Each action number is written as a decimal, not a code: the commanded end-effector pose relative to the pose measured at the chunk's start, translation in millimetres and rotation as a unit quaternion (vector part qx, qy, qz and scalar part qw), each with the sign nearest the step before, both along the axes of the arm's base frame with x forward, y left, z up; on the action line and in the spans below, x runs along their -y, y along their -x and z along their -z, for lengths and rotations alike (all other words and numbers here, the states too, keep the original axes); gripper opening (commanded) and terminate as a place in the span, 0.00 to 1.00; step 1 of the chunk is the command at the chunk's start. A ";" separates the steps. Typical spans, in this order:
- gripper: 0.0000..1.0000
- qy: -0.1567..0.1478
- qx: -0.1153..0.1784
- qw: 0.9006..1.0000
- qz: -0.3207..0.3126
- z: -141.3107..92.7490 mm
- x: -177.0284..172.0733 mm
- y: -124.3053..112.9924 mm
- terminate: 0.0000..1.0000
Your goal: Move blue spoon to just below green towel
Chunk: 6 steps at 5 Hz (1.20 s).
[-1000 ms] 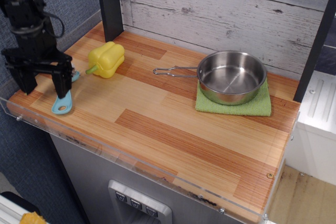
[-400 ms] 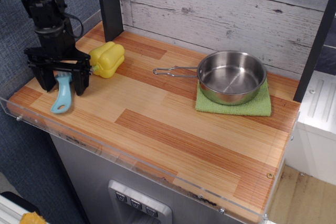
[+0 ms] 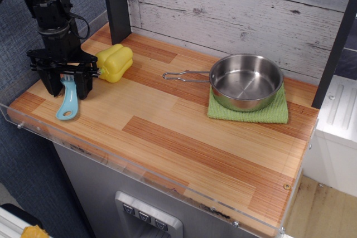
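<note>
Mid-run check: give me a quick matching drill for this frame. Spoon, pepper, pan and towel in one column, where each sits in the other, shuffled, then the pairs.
Things:
1. blue spoon
2. yellow pepper
3. steel pan
4. green towel

Places:
A. under the pan, right side of the counter
B. between the end effector fingers, far left
C. on top of the towel
D. rear left, beside the end effector

Pairs: 1-B, 2-D, 3-C, 4-A

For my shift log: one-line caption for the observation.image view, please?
Claw straddles the blue spoon at the counter's left end; green towel sits under the steel pan far right.
</note>
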<state>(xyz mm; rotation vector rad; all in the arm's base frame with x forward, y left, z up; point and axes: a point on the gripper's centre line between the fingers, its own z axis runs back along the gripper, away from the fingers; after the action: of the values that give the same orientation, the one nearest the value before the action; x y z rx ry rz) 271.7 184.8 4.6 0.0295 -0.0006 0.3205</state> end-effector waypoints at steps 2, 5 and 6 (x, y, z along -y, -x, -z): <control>0.00 -0.022 0.025 0.999 -0.003 -59.1 40.9 17.9 0.00; 0.00 -0.004 0.058 0.996 0.065 -78.8 138.8 -15.6 0.00; 0.00 0.020 0.047 0.990 0.133 -54.7 190.3 -31.1 0.00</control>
<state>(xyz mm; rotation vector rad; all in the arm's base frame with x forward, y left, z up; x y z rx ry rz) 302.7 -7.6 43.5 -0.0257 -0.0376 0.0536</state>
